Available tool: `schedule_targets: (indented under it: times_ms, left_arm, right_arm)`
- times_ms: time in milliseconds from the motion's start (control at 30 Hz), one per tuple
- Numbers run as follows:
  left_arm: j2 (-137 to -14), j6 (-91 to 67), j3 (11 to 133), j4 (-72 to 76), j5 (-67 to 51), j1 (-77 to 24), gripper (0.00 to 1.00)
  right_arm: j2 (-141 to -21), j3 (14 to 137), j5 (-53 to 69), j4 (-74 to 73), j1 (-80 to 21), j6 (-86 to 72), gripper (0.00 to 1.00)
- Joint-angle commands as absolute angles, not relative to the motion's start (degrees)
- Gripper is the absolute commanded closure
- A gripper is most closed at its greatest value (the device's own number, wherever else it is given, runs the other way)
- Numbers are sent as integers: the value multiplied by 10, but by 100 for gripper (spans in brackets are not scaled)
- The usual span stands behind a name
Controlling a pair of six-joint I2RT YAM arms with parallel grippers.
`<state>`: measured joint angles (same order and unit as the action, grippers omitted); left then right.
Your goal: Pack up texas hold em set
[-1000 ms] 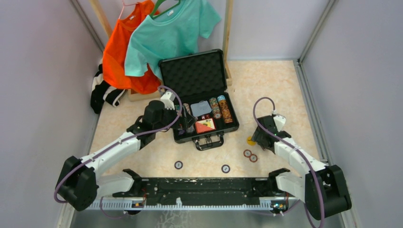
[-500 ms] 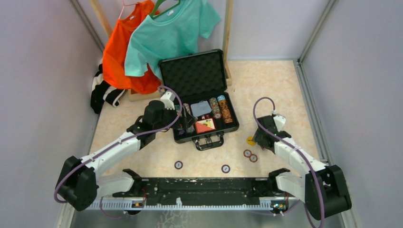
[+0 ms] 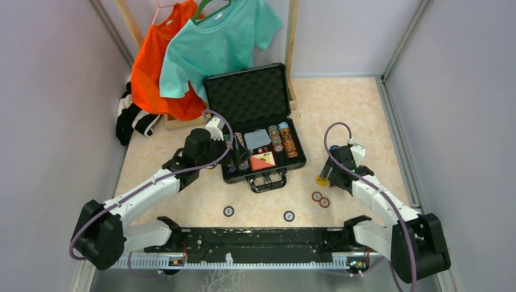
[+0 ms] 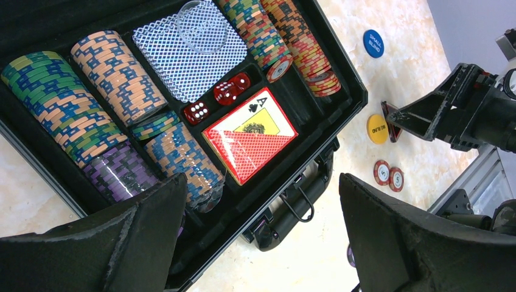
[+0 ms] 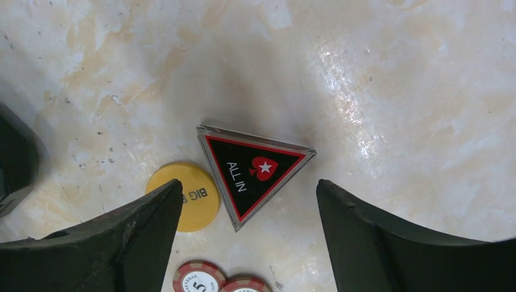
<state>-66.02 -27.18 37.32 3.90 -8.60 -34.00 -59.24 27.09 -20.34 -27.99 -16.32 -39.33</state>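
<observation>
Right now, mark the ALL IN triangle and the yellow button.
ALL IN triangle (image 5: 252,171): right wrist view, centre of black face.
yellow button (image 5: 196,210): right wrist view, uncovered top face.

Left gripper (image 4: 261,179) and right gripper (image 5: 249,182) agape.

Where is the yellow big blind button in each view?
Top external: yellow button on the table, right of the briefcase.
Left wrist: right-centre, beyond the briefcase's front corner.
Right wrist: lower left, beside the ALL IN triangle.
Shared landmark: the two red chips next to it.
</observation>
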Motion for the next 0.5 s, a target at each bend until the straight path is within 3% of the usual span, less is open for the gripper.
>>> schedule_targets:
  times_ms: [0, 467]
  left_arm:
    - [-654, -262, 370, 45, -81, -343, 1]
    - [-657, -264, 367, 49, -87, -343, 1]
  right_arm:
    - [-608, 308, -213, -274, -160, -390, 17]
    - [-670, 333, -254, -284, -160, -546, 15]
